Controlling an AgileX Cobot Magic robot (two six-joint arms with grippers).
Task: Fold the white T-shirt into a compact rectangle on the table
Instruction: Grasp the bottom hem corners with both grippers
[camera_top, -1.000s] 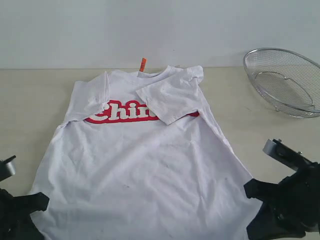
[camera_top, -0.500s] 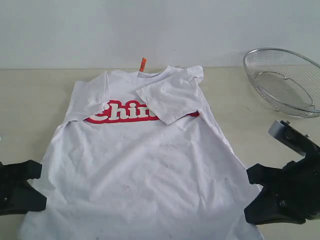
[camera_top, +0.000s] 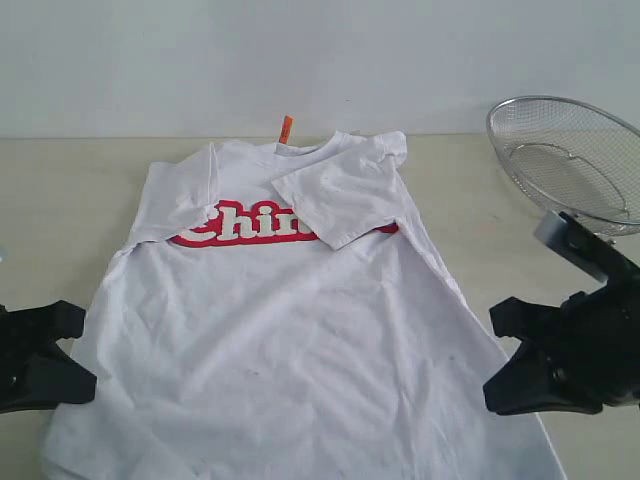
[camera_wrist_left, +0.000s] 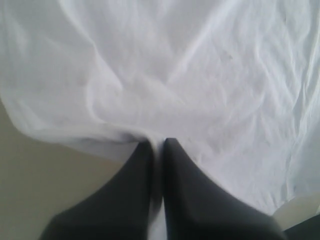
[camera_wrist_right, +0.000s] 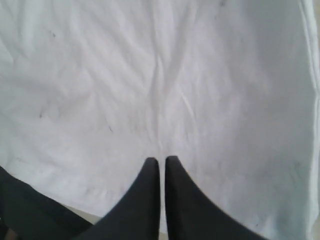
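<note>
White shirt (camera_top: 300, 340) with red-outlined white lettering (camera_top: 240, 226) and an orange tag (camera_top: 287, 129) (faint dark specks (camera_wrist_right: 41, 115) on the cloth); beige table (camera_top: 60, 180); silver mesh basket (camera_top: 560, 170); black fingers (camera_wrist_left: 130, 200).

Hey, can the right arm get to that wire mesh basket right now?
Probably yes, as it stands. The right pincer is shut but empty above the white T-shirt near its bottom edge, so it wouldn't drag the cloth along. Nothing lies on the table between it and the wire-mesh basket, either.
</note>
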